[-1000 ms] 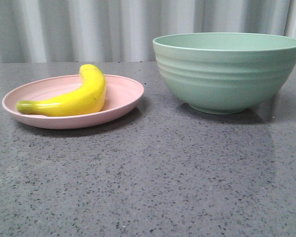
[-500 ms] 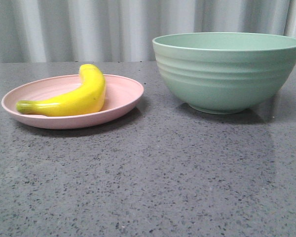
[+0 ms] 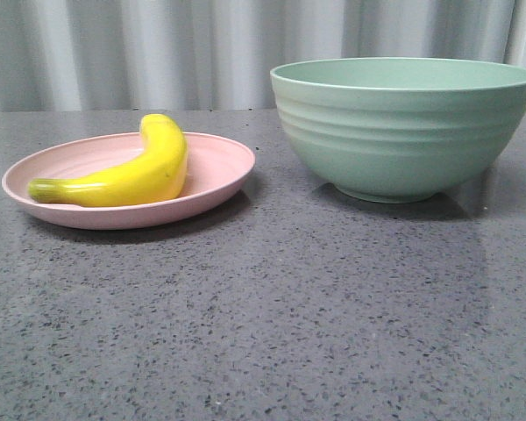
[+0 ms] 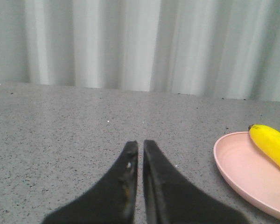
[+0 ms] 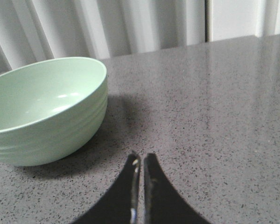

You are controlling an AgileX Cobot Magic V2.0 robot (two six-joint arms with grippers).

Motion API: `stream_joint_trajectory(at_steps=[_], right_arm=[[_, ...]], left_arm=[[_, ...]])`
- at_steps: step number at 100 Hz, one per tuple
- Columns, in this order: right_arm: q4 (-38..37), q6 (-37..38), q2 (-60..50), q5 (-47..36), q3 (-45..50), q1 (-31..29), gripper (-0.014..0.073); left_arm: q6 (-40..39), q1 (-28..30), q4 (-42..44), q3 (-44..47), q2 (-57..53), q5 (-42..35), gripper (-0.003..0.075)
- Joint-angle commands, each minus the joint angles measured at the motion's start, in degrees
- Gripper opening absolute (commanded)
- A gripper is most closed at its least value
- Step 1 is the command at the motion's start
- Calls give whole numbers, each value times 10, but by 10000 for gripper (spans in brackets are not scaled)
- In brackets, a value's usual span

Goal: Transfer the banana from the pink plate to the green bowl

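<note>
The yellow banana (image 3: 131,171) lies on the pink plate (image 3: 219,167) at the left of the front view. The mint-green bowl (image 3: 403,127) stands upright and empty to its right. Neither arm shows in the front view. In the left wrist view my left gripper (image 4: 140,143) is shut and empty over bare table, with the plate (image 4: 242,170) and the banana (image 4: 273,144) off to one side of it. In the right wrist view my right gripper (image 5: 141,156) is shut and empty, a short way from the bowl (image 5: 42,107).
The grey speckled table (image 3: 272,324) stretches in front of plate and bowl. A pale pleated curtain (image 3: 202,48) hangs behind the table's far edge.
</note>
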Motion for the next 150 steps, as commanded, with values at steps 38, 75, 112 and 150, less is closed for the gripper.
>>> stream_joint_trajectory(at_steps=[38, 75, 112, 150], right_arm=[[4, -5, 145, -47, -118, -4, -72], [4, -5, 147, -47, -118, -4, -72], [4, -5, 147, -46, -118, -4, -72], [4, -5, 147, -44, -118, -4, -72]], left_arm=[[-4, -32, -17, -85, 146, -65, 72], [12, -39, -23, -116, 224, -67, 465], [36, -176, -23, -259, 419, 1, 461], [36, -291, -36, -432, 615, 142, 461]])
